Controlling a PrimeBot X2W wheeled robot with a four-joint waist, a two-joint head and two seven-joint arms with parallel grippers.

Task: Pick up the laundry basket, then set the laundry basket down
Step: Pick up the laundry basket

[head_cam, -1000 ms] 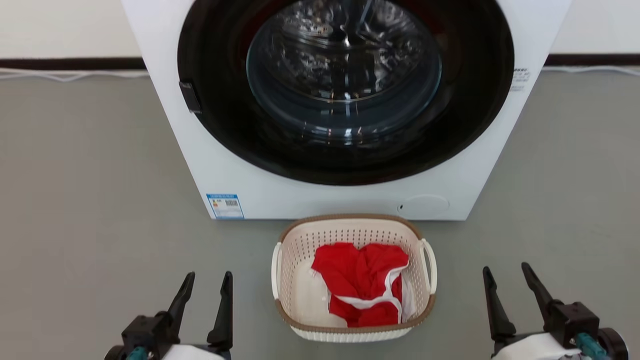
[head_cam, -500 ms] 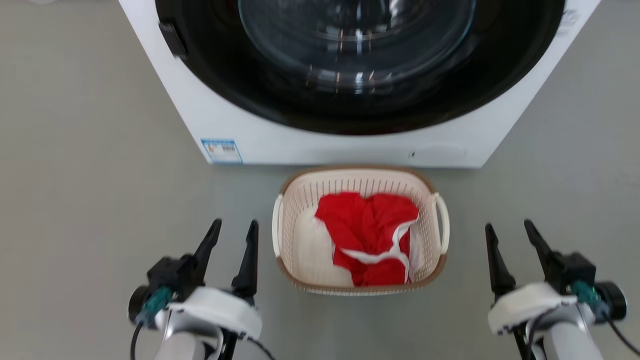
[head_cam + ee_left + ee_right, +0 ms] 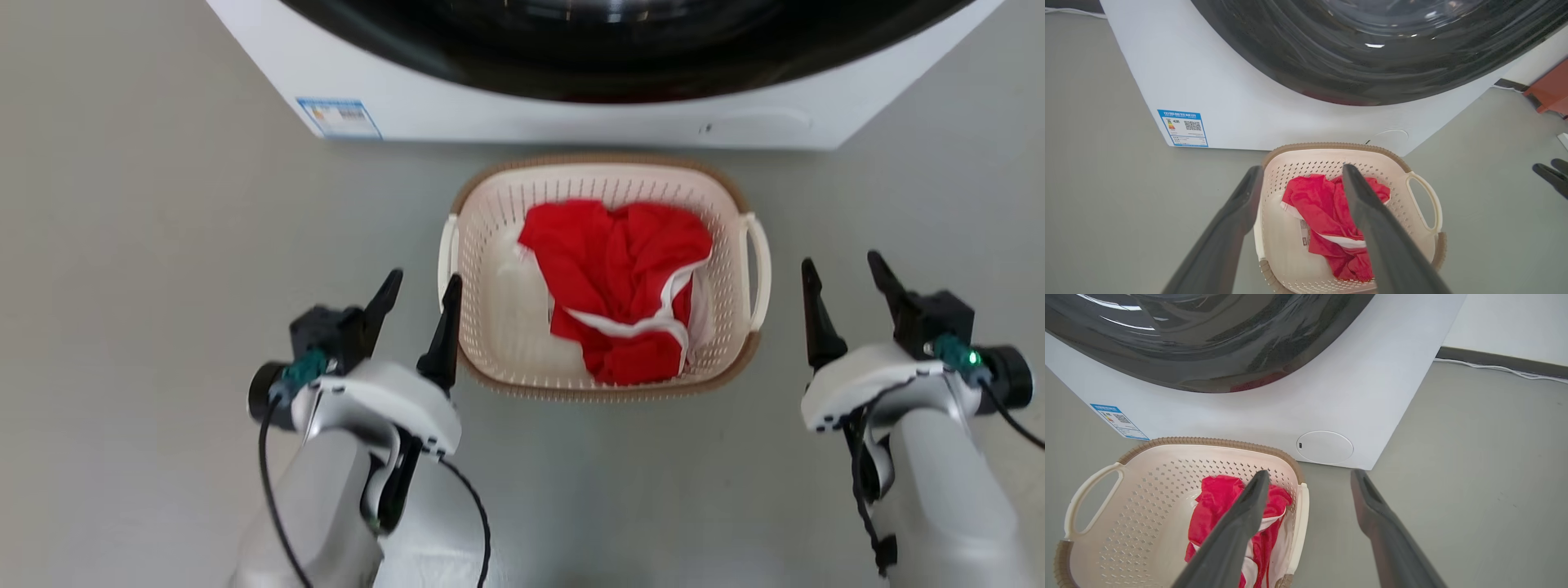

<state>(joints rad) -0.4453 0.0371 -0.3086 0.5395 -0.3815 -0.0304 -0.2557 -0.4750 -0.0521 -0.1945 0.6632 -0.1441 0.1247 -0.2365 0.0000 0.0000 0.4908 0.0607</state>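
Front-load washer (image 3: 531, 114) runs across the top of your head view: white front panel with the dark door glass (image 3: 620, 33) above it. Grey floor (image 3: 147, 245) all round.

The laundry basket (image 3: 600, 174) sits on the floor right in front of the washer, centred btwn your two arms. It's cream, perforated, brown rim, upright. It's not lifted, and nothing has hold of it.

Left gripper (image 3: 426, 278) is at the basket's left side, fingers spread apart and empty. Its inner fingertip is just beside the left handle (image 3: 446, 245); can't tell if it's touching. In your left wrist view the fingers (image 3: 1237, 212) frame the basket's near wall (image 3: 1306, 163), one over the floor, one over the inside.

Right gripper (image 3: 841, 260) is also spread wide w/ nothing in it, near the right handle (image 3: 759, 261) but apart from it, grey floor showing btwn them. In the right wrist view one finger (image 3: 1241, 522) crosses the basket, the other is over bare floor.

Inside the basket there's a crumpled red garment (image 3: 620, 269) w/ white trim, toward the right half.

Small stuff: blue energy label (image 3: 339, 118) on the washer's lower left corner, round service cap (image 3: 1325, 447) at its lower right.
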